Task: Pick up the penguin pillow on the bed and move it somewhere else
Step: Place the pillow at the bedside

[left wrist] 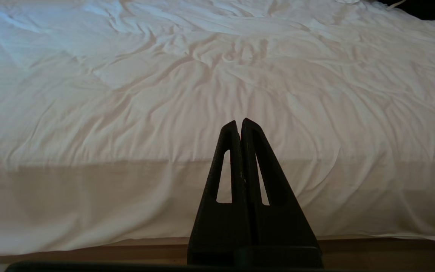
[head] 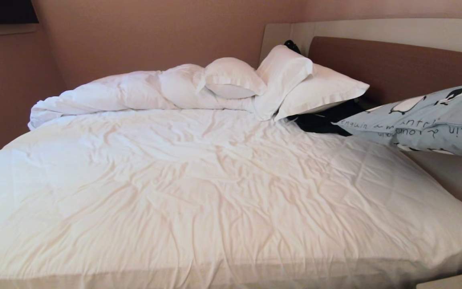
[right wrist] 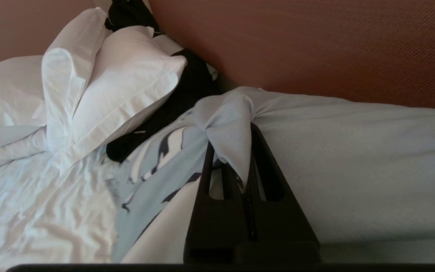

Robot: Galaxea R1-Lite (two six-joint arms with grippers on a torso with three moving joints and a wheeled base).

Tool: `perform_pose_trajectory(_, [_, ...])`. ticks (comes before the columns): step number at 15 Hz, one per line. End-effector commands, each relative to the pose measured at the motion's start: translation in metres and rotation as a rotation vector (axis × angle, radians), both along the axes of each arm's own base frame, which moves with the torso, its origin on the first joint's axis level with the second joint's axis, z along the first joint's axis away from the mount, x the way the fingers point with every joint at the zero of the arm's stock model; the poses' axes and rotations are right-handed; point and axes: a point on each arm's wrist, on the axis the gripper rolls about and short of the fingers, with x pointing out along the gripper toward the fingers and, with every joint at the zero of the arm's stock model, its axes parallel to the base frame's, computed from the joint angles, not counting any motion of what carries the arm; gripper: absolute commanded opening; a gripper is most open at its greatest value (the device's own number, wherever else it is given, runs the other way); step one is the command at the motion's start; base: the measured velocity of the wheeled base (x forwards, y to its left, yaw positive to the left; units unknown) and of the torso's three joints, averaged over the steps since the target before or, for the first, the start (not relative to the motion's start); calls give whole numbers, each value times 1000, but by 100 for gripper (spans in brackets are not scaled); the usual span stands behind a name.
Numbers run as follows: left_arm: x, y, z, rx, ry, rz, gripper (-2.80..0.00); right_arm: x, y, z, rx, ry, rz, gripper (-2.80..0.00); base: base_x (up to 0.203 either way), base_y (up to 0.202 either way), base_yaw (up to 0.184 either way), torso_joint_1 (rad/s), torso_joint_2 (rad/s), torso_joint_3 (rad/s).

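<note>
The pillow (head: 427, 120) is up off the sheet, hanging in the air at the 3 o'clock edge of the head view, in front of the headboard (head: 395, 64). Only its near end shows there; the rest runs out of frame, and the lettering on it reads upside down, too broken to make out. The right wrist view tells us why it floats: the right tool (right wrist: 244, 130) is clenched on a bunched fold of the pale blue cover (right wrist: 227, 124), fabric squeezed between the two black fingers (right wrist: 266, 177). The fingertips are buried under that fold. The arm itself never enters the head view.

Just past the pillow's tip, toward 2 o'clock, a black item (head: 323, 118) lies against the headboard, half tucked under the white pillows (head: 295, 84); what it is cannot be told. Three white pillows lean together at 1 o'clock, and the duvet (head: 110, 94) is rolled along the far edge toward 11 o'clock. The bed (head: 199, 192) fills the middle, its sheet wrinkled, its near corners cut off.

The left tool (left wrist: 239, 122) hangs well apart from all this, fingers pressed together on nothing, pointing at the near side of the mattress.
</note>
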Motion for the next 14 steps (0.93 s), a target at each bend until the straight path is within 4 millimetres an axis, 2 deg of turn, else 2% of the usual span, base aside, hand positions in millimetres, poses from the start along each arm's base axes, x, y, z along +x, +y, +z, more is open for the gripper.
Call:
perform_pose_trajectory(1, [0,0,-1,-2,2,0,-280,9,-5,-3,0,-1,3,-280,0,0,0,0,0,0])
perform_pose_trajectory(8, [0,0,-1,-1,2,0,-280,48,-17,-24,14,20,28,-280,0,0,0,0,0,0])
perform_pose_trajectory(14, [0,0,-1,-1,2,0,-280,90,-30,-59,40,54,44,-280,0,0,0,0,0,0])
